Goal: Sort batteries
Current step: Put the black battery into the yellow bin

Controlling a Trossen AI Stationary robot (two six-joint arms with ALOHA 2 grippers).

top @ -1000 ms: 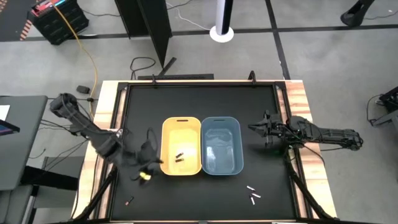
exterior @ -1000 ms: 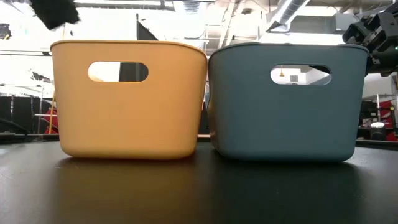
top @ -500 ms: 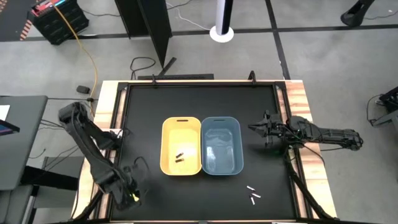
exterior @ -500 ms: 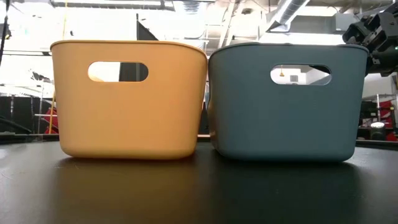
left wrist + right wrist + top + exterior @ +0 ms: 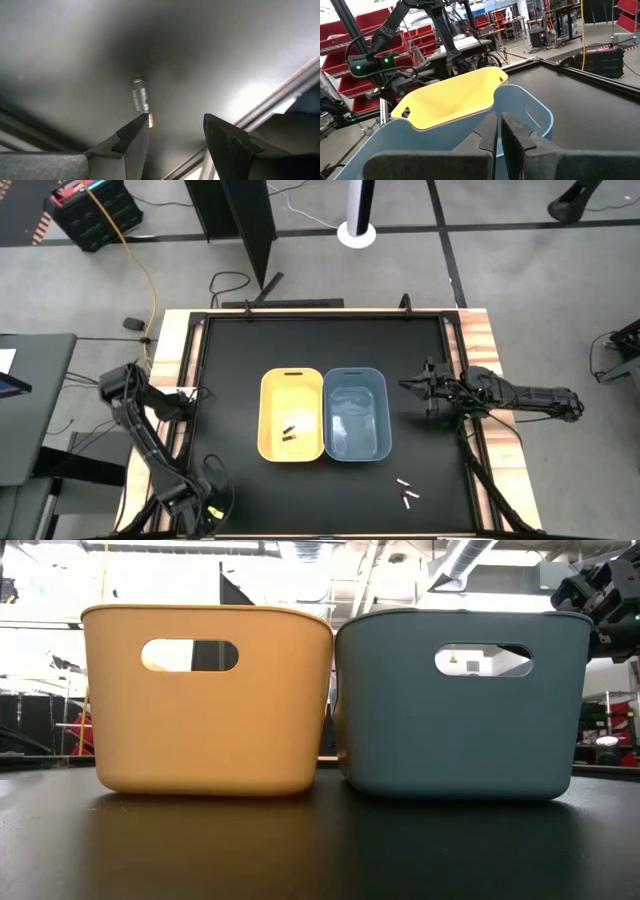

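Matte black tabletop (image 5: 230, 350) with pale wooden side rails fills our view from above, and at its front left corner we find the left gripper (image 5: 208, 505) low over the mat, fingers (image 5: 134, 142) spread wide around nothing; just ahead of them its wrist camera shows a slim dark battery (image 5: 141, 100) with a reddish end lying on the mat, apart from the tips. A second ago that arm hung beside the yellow bin (image 5: 291, 415), and it has since swung toward the front corner. Next come the two smooth, round-cornered plastic bins, touching side by side at the table's middle: the yellow one holds two small dark batteries (image 5: 289, 431), and the blue bin (image 5: 355, 414) stands to its right. Three pale batteries (image 5: 406, 493) lie loose on the mat near the front right. Farthest right, the right gripper (image 5: 405, 386) waits above the table beside the blue bin, its fingers (image 5: 487, 131) closed to a thin slit, unchanged from before.
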